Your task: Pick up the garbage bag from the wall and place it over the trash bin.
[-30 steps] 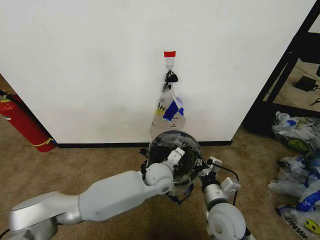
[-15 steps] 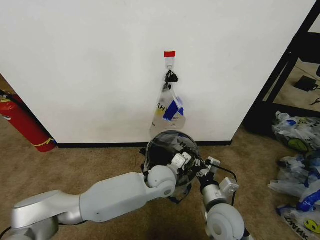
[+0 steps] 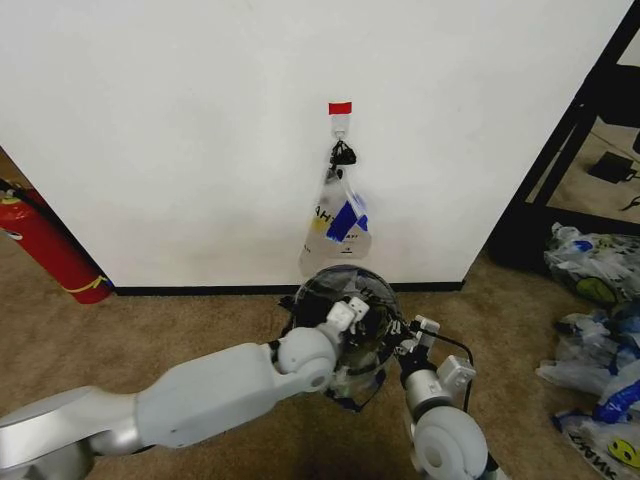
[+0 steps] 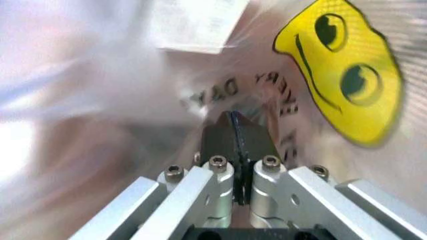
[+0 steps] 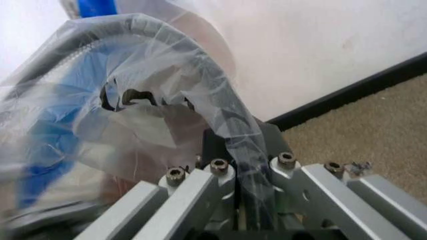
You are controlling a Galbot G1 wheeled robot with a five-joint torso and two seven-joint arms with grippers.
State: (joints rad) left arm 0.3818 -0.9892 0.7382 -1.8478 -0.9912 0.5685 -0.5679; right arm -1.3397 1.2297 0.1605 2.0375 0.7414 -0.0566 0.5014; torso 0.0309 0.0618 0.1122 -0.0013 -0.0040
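A see-through garbage bag [image 3: 372, 290] with a yellow smiley [image 4: 343, 75] lies draped over the trash bin [image 3: 318, 290], which stands on the carpet against the wall [image 3: 180, 140]. My left gripper [image 3: 350, 318] is over the bin's mouth; its fingers [image 4: 220, 137] are pressed together with the film bunched at their tips. At the bin's right rim my right gripper [image 3: 402, 338] is shut, a strip of bag film [image 5: 227, 130] running between its fingers. A second like bag [image 3: 338, 225] hangs from the hook [image 3: 341, 128] under the red tape [image 3: 340, 107].
A red fire extinguisher [image 3: 45, 245] leans at the left by the black baseboard [image 3: 200, 290]. A heap of printed bags [image 3: 600, 340] lies on the carpet at the right, beside a black shelf frame [image 3: 560, 150].
My left arm has shifted a little to the left, and its gripper has drawn slightly back over the bin. The right arm and the hanging bag have stayed put.
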